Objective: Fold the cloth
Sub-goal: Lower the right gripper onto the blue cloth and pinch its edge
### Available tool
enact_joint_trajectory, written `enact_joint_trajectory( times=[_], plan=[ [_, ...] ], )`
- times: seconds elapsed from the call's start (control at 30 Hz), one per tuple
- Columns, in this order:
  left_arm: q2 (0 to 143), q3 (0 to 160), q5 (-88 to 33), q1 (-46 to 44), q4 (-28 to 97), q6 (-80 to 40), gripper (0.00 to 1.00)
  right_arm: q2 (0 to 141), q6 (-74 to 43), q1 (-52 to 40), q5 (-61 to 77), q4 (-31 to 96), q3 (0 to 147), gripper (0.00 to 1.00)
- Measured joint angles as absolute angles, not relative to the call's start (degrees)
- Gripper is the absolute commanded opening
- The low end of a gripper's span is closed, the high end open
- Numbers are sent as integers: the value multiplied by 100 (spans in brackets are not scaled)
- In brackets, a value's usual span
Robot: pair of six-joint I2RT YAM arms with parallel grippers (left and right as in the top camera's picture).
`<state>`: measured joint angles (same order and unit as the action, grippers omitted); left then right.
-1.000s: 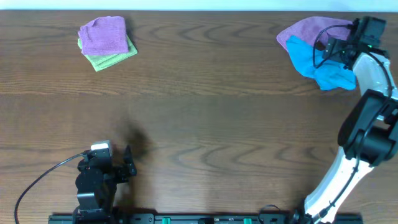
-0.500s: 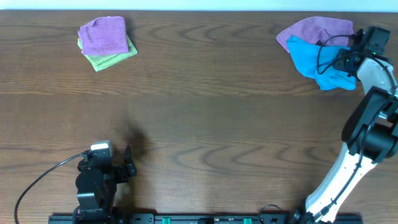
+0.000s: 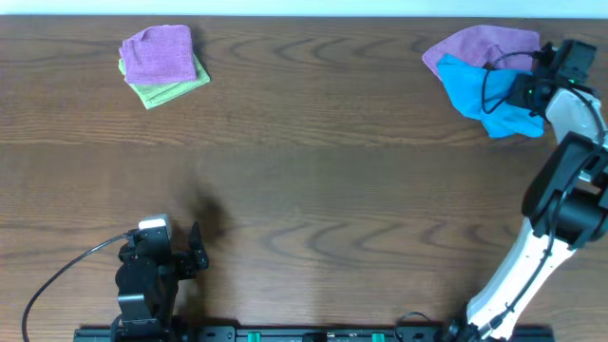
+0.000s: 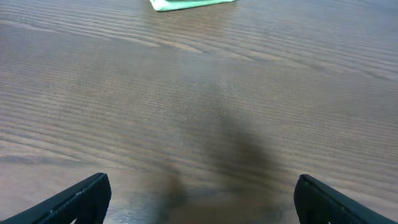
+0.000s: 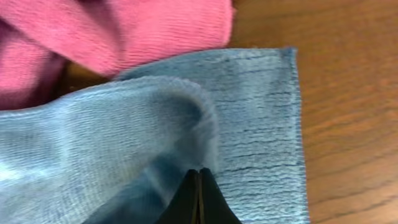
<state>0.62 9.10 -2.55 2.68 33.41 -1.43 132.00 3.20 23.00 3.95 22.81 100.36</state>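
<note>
The cloth (image 3: 480,95), a bright sky-blue towel, lies crumpled at the far right of the table, partly over a purple cloth (image 3: 480,43). My right gripper (image 3: 521,91) sits at the blue cloth's right side. In the right wrist view its jaws are pressed together at the tips (image 5: 199,172), pinching a raised ridge of the cloth (image 5: 261,118). The purple cloth (image 5: 124,31) looks pink in that view and lies beyond it. My left gripper (image 3: 197,249) rests near the front left edge, open, with only bare wood between its fingers (image 4: 93,190).
A folded purple cloth (image 3: 157,52) lies on a light green cloth (image 3: 179,87) at the far left. The green cloth's edge (image 4: 186,4) shows at the top of the left wrist view. The right arm's base stands at the front right.
The right gripper moved down onto the blue cloth and its jaws closed on a fold of it. The left arm stayed still.
</note>
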Motion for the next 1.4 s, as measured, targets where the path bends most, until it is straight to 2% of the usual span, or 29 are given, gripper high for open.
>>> enact_joint_trajectory(
  times=[0.2,0.23,0.27,0.3,0.47,0.53,0.7,0.97,1.4],
  plan=[
    [62,910,-255,268,3341,-143,95,12464,344,2191,860,2504,10036,1],
    [62,910,-255,268,3341,-143,95,12293,362,2141,893,2552,10036,4],
    [62,910,-255,268,3341,-143,95,12140,366,2086,904,2596,10036,24],
    [62,910,-255,268,3341,-143,95,12011,368,2027,893,2633,10042,54],
    [62,910,-255,268,3341,-143,95,11854,482,1879,578,2659,10103,63],
    [62,910,-255,268,3341,-143,95,11933,510,1909,497,2668,10103,70],
    [62,910,-255,268,3341,-143,95,12258,445,2156,434,2613,10103,72],
    [62,910,-255,268,3341,-143,95,12634,158,2812,972,2443,10101,66],
    [62,910,-255,268,3341,-143,95,13395,56,2934,2049,2115,10101,61]
  ],
)
